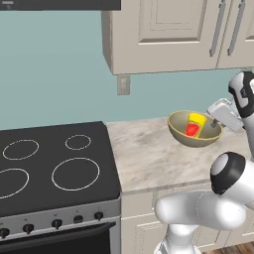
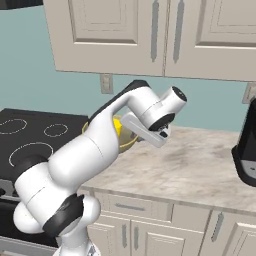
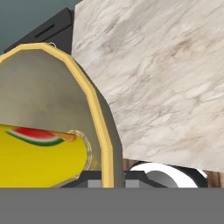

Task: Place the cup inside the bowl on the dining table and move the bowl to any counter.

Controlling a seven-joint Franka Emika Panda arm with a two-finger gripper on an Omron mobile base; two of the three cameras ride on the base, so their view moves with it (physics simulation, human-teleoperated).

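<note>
Teal wall and cream cabinets back the counter (image 1: 149, 158) in the left base view; beside a black stove (image 1: 54, 168), the bowl (image 1: 194, 130) holds the cup (image 1: 194, 125), with bare marble in front toward the counter edge. From the right base view, open counter stretches toward a black appliance (image 2: 247, 150); the arm hides most of the bowl (image 2: 126, 140). Through the hand view, the gripper (image 3: 114, 183) is narrowly closed, pinching the bowl's rim (image 3: 103, 127), the cup (image 3: 39, 157) lying inside.

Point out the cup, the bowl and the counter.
cup (image 1: 194, 125), left base view, on its yellow side above the red patch.
bowl (image 1: 182, 136), left base view, on its olive outer wall.
counter (image 1: 149, 158), left base view, on bare marble top.
</note>
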